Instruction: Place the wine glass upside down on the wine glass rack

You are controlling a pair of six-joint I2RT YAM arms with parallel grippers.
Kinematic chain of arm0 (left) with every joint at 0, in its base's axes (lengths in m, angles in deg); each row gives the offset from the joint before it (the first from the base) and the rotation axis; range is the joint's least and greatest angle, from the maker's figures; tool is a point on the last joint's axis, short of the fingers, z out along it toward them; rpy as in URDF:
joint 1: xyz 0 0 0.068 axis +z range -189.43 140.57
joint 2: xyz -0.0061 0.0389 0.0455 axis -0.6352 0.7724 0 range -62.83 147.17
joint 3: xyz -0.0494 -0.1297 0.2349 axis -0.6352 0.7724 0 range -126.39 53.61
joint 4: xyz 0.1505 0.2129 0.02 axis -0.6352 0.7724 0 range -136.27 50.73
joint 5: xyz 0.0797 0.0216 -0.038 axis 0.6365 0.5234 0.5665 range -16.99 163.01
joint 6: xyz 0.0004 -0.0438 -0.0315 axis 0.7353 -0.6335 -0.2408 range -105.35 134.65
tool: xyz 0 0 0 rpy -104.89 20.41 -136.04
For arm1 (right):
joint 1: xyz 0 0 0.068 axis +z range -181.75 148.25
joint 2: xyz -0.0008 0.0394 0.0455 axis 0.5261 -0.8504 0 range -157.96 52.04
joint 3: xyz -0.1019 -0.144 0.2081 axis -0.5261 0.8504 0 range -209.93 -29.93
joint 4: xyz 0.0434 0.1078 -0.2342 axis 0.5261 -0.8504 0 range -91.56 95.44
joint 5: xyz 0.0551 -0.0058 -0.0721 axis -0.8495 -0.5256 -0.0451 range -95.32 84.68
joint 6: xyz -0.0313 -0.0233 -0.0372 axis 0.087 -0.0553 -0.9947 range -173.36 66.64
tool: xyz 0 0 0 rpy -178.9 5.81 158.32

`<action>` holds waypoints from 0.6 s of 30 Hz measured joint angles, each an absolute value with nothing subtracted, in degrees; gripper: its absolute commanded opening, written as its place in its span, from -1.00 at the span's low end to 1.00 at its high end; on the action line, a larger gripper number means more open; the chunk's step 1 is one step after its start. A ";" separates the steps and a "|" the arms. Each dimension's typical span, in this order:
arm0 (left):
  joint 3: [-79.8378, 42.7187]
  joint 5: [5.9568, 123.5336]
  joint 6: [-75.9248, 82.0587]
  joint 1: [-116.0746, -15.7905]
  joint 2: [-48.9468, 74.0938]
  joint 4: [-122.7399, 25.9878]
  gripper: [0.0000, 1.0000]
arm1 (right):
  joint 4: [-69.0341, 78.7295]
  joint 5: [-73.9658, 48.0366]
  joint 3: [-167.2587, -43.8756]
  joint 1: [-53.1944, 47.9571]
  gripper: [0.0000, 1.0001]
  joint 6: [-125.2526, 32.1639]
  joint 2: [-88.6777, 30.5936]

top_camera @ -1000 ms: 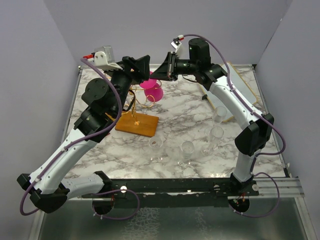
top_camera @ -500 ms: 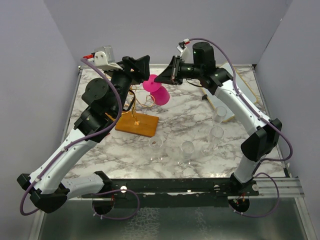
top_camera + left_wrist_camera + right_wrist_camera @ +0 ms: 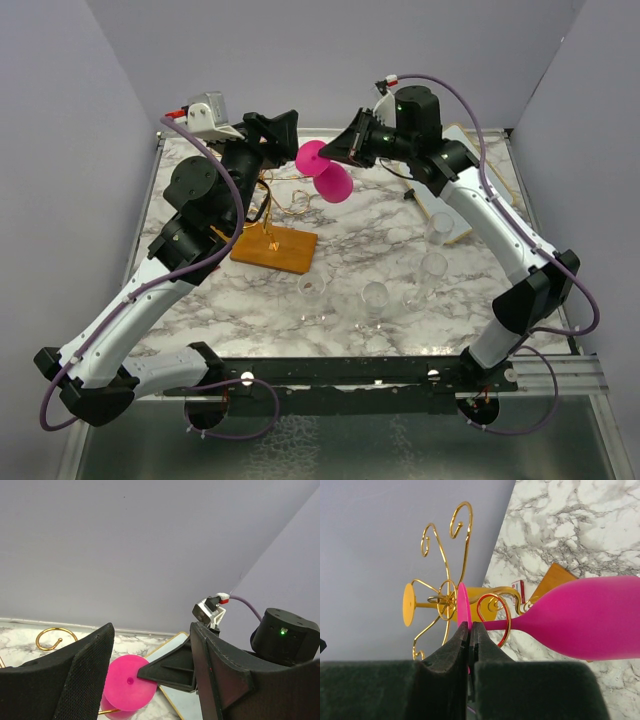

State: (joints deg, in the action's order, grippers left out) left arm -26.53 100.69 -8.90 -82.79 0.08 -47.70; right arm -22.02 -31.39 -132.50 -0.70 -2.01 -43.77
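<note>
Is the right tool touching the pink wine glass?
Touching. The right wrist view shows the right tool pinched shut on the wine glass at its foot.

Worktop (image 3: 372, 232): white-grey marble pattern. Clear glasses (image 3: 374, 301): several, upright, standing front centre to right. Flat white board (image 3: 495, 165): gold-edged, rear right, partly hidden.

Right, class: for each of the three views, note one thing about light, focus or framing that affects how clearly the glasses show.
Top external: even light, faint shadows; the clear glasses nearly vanish against the marble table. Left wrist: its dark fingers crowd the bottom, yet the pink wine glass is sharp. Right wrist: glass and gold rack are crisp, the picture turned sideways.
</note>
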 measured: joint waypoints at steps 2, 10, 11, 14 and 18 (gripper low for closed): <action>-26.53 100.73 -8.93 -82.79 0.06 -47.70 0.29 | -22.30 -30.56 -132.50 -0.61 -0.98 -2.05 -43.84; -26.53 100.75 -8.90 -82.79 0.06 -47.68 0.29 | -23.44 -30.10 -135.91 -0.57 -0.90 -3.19 -46.72; -26.53 100.75 -8.88 -82.79 0.06 -47.68 0.29 | -23.55 -30.14 -136.21 -0.54 -0.88 -3.32 -47.07; -26.53 100.75 -8.77 -82.79 0.06 -47.68 0.29 | -23.70 -30.21 -136.87 -0.57 -0.83 -3.75 -48.08; -26.53 100.75 -8.73 -82.79 0.06 -47.62 0.29 | -23.79 -30.23 -138.18 -0.57 -0.61 -4.28 -49.65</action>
State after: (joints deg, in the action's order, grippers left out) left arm -26.53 100.75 -8.73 -82.79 0.06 -47.62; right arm -23.79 -30.23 -138.18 -0.57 -4.28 -49.65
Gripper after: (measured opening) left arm 0.644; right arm 0.098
